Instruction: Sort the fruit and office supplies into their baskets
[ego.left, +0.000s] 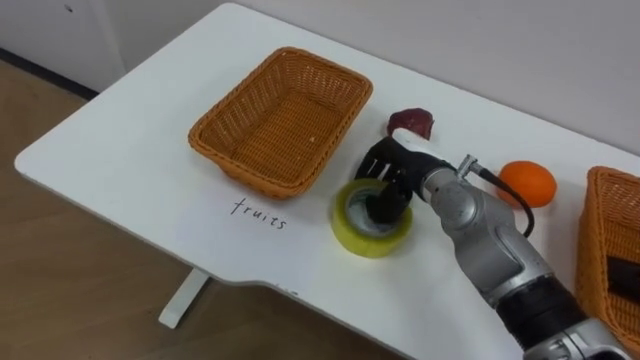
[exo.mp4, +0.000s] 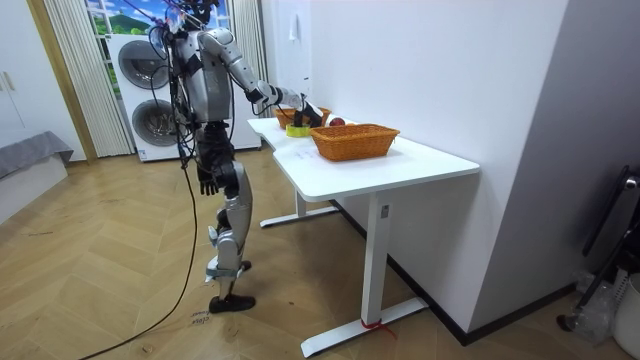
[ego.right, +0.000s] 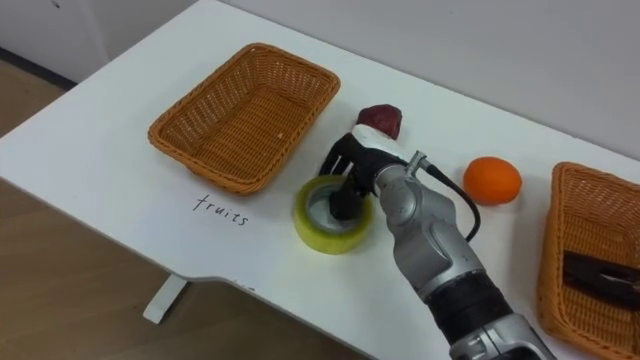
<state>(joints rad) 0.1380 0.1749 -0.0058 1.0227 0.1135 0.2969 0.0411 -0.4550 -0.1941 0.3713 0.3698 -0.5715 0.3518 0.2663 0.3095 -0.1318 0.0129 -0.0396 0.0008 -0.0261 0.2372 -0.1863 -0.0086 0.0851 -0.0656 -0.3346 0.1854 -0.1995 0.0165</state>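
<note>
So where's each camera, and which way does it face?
Left eye view: on the head, looking down at the white table; right arm with right robot hand at the yellow tape roll shows.
Right eye view: beside it, same scene, same arm.
Room view: across the floor, facing the whole robot standing at the table.
All share the table.

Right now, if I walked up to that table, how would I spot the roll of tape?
On the white table, look right of the empty wicker basket with handwriting before it. Near the front edge the yellow tape roll lies flat. Unlike the orange and the dark red fruit nearby, it is a ring, and the robot's right hand is closing on its rim.
</note>
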